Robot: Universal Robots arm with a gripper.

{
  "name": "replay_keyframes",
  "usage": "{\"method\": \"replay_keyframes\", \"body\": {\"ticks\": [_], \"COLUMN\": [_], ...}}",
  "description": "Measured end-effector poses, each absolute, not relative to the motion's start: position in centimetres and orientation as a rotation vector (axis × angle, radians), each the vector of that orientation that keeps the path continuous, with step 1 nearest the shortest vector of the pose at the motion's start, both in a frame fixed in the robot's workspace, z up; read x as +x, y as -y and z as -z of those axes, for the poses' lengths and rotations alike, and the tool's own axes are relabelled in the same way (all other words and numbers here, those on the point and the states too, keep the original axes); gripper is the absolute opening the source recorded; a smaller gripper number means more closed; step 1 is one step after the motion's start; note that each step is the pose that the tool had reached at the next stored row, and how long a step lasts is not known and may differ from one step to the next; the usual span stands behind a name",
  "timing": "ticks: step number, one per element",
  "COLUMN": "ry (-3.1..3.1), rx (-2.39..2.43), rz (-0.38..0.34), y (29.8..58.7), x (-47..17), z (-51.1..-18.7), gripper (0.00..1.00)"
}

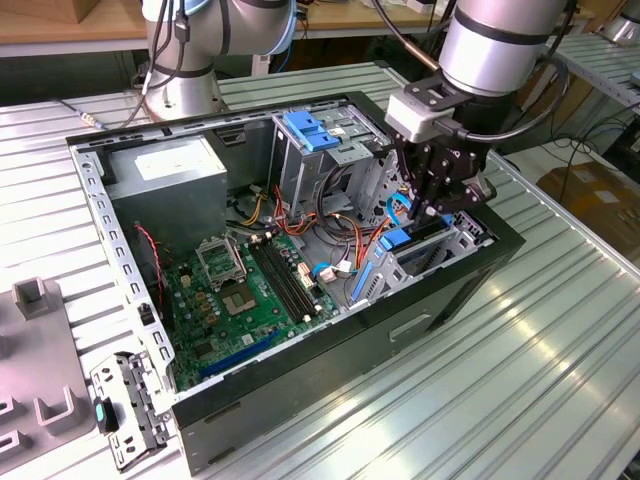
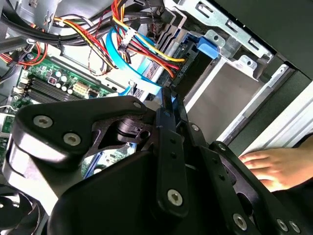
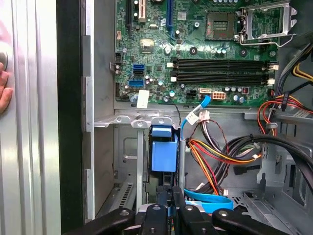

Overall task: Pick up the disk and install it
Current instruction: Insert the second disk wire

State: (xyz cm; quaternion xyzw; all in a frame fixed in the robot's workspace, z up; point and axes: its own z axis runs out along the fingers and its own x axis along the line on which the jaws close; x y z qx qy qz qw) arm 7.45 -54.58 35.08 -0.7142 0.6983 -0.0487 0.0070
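**Inside the open PC case: end effector down at the drive bay**

Over the bay at the exterior view's right, your end effector sits low w/ fingers close together, pinching the disk by its blue bracket. The disk stands on edge in the bay slot, beside the motherboard. A hand rests on the counter just outside the case wall. Orange/yellow cables lie near the bracket.

Even, bright overhead light falls on the ribbed worktop with mild glare, the open computer case holds soft shadows inside, and the dark gripper looms sharp in both wrist views.
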Motion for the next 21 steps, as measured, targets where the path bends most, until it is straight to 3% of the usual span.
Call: {"method": "replay_keyframes", "body": {"ticks": [4,21], "ry": [-2.179,-2.184], "rx": [-2.212,-2.204], "rz": [0.121,0.116], "y": [54.60,54.91], "x": [7.53,7.62], "z": [-34.93,-34.49], "gripper": [0.16,0.16]}}
